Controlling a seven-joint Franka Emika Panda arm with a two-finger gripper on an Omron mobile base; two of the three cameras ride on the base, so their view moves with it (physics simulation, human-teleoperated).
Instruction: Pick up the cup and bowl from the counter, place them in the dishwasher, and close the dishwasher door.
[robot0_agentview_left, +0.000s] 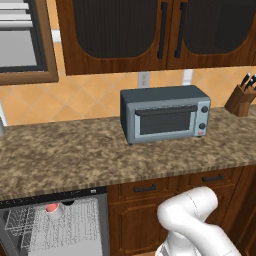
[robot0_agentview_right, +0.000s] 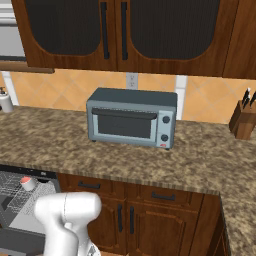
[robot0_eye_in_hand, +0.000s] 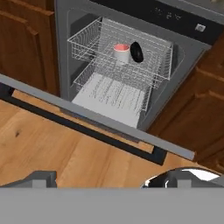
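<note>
Grey dishwasher door (robot0_eye_in_hand: 100, 120) hangs lowered across the foreground, not yet shut, the gripper (robot0_eye_in_hand: 109, 178) empty with fingers spread just short of it. Beyond, cup (robot0_eye_in_hand: 122, 52) and bowl (robot0_eye_in_hand: 137, 51) already sit in the dishwasher (robot0_eye_in_hand: 192, 52) upper rack; judging by this, only closing remains.

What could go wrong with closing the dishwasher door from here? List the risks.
1. The bowl stands on edge against the cup in the upper rack; a hard swing of the dishwasher door might topple it.
2. The open end effector sits back from the door's edge over the wood floor; a poor contact could slip off the handle.
</note>
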